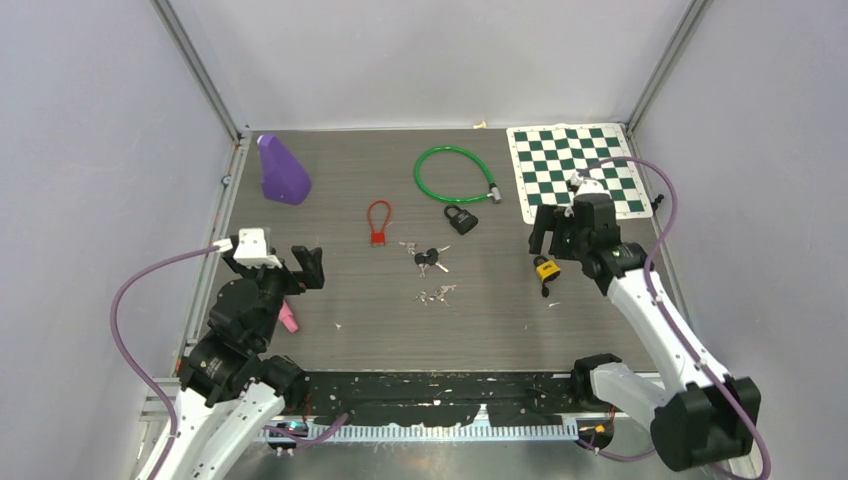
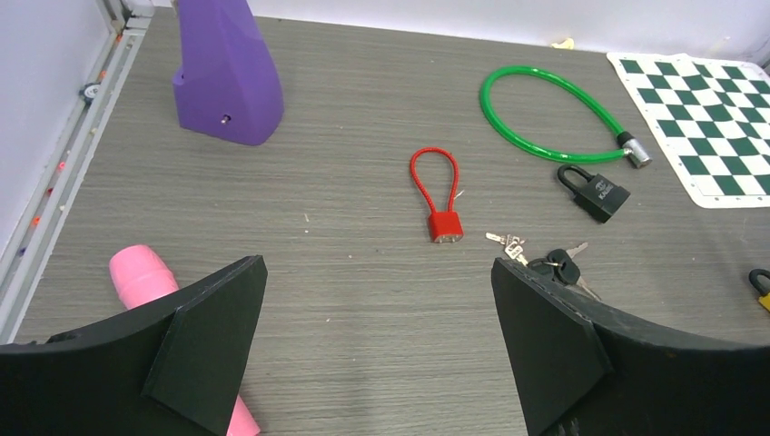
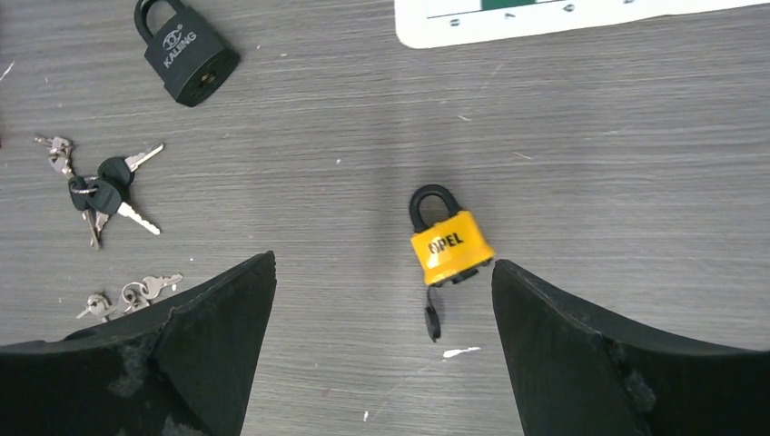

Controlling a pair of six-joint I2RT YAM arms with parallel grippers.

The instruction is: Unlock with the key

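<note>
A yellow padlock [image 3: 449, 243] lies flat on the grey table with a small black cap trailing from its underside. My right gripper [image 3: 383, 268] hovers open just above it, the lock lying near the right finger and untouched. A bunch of black-headed keys [image 3: 104, 186] lies to its left at mid-table [image 1: 430, 258], with small silver keys [image 3: 136, 292] nearer the front. A black padlock [image 1: 461, 219] and a red cable padlock [image 2: 441, 213] lie further back. My left gripper [image 2: 379, 272] stands open and empty at the near left, well short of the keys [image 2: 558, 265].
A green cable lock [image 1: 455, 175] is coiled at the back. A purple cone-shaped block [image 1: 282, 170] stands back left. A pink cylinder [image 2: 145, 277] lies under the left finger. A green chessboard mat [image 1: 575, 170] covers the back right corner. Walls enclose three sides.
</note>
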